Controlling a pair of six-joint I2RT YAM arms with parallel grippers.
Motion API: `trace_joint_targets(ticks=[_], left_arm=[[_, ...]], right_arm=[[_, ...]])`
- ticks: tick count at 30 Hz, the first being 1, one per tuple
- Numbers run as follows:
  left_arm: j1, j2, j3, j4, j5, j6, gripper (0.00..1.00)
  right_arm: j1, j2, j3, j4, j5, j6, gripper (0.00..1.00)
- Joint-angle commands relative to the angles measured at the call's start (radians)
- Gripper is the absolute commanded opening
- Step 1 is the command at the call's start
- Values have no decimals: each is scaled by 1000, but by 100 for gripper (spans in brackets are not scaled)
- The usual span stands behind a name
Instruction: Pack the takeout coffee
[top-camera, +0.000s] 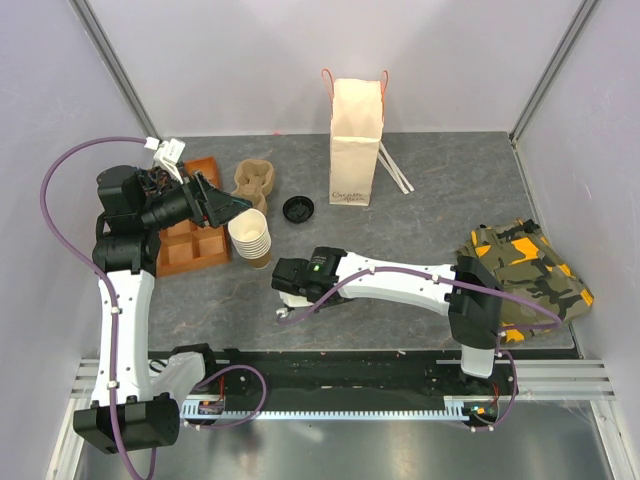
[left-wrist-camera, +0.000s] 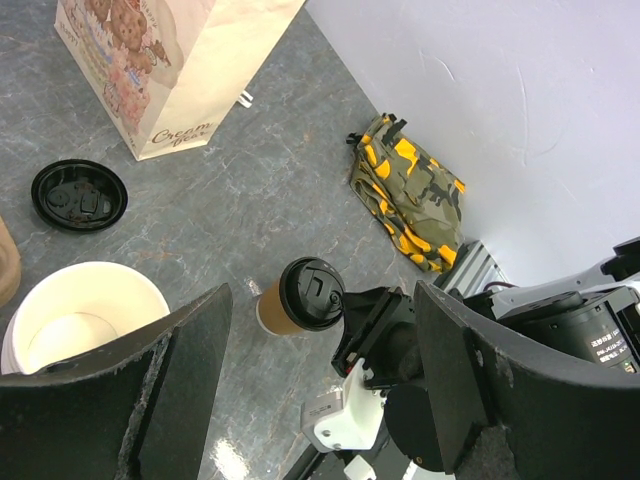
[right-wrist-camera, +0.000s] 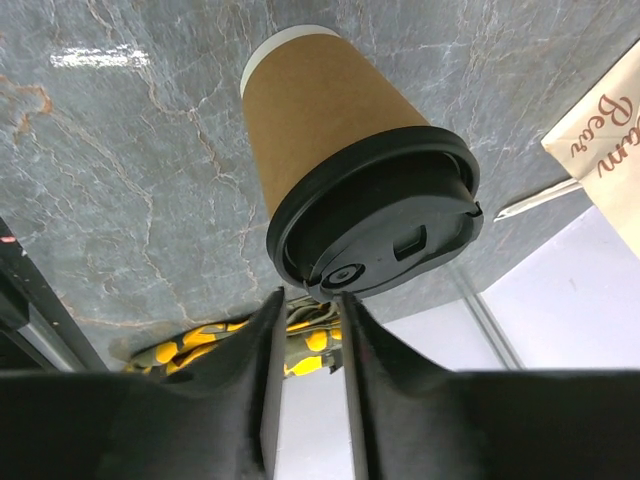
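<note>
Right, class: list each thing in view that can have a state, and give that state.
Coffee cup: upright on the table, lid on.
Paper bag: standing upright.
Loose lid: lying flat, on no cup.
Stack of cups: nested, upright, lidless.
Left end effector: open wide, empty.
Right end effector: slightly parted, gripping nothing.

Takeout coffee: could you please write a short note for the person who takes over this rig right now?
Left claw: wide open, empty, by the cup stack.
Right claw: jaws slightly apart, empty, tips at the lid of the coffee.
Coffee: stands on the table, not held.
Bag: upright at the back of the table.
Done: the lid is on the coffee.
Left: grip the coffee and put it into the bag.
</note>
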Motion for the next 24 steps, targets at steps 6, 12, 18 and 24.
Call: trace_joint_targets(ticks=[6,12,18,24], left_arm=[[5,-3,35,30,37,-27,81],[6,8,78,27,48,5,90],[0,72,197,-95,42,130,100],[-165,117,277,-184,-154,350,100]], right_arm=[[11,0,85,-35,15,15,44],[9,-49,224,-73,-18,2,57],[-82,-172,280,-79,-202,61,70],[-435,-290,242,-47,-607,108,70]])
